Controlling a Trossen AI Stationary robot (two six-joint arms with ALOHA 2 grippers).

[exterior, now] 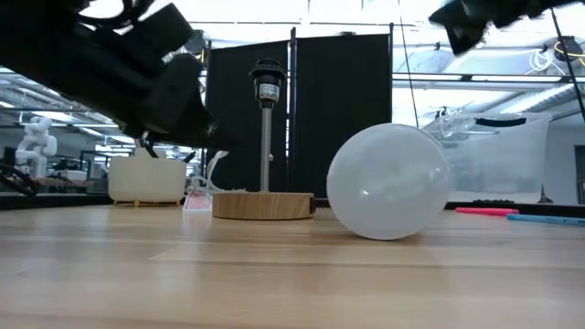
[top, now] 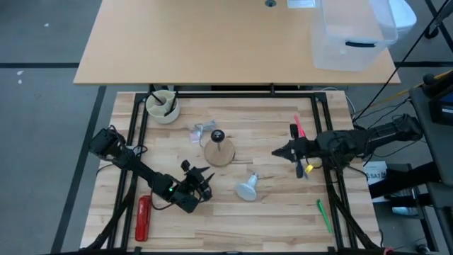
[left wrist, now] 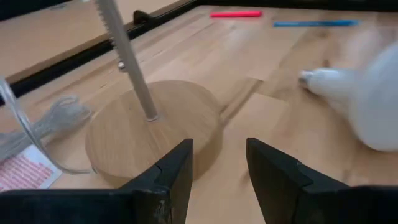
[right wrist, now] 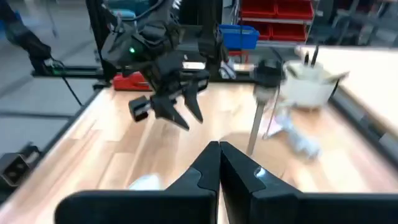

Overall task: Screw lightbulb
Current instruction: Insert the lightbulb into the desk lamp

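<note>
Bulb (top: 247, 188): lying on its side on the table (top: 276, 212), free of both grippers, just beside the wooden base (top: 220, 152) with its upright socket post (exterior: 266, 128). Long axis roughly level, slanted across the boards; dome toward the near edge, screw end (left wrist: 309, 78) pointing up-table and rightward, away from the left arm. Left gripper (top: 200, 177): low over the table, fingers apart, nothing between them; aimed mostly at the base, bulb off to one side of its line in the left wrist view. Bulb between the two grippers, nearer the left by the high view. Right gripper (top: 282, 151): raised, beyond the post from the left arm, fingers together, empty. Judged next need: right gripper to open, come down to the bulb and close across dome or neck, square to the long axis. Risk: rolling on contact.
</note>
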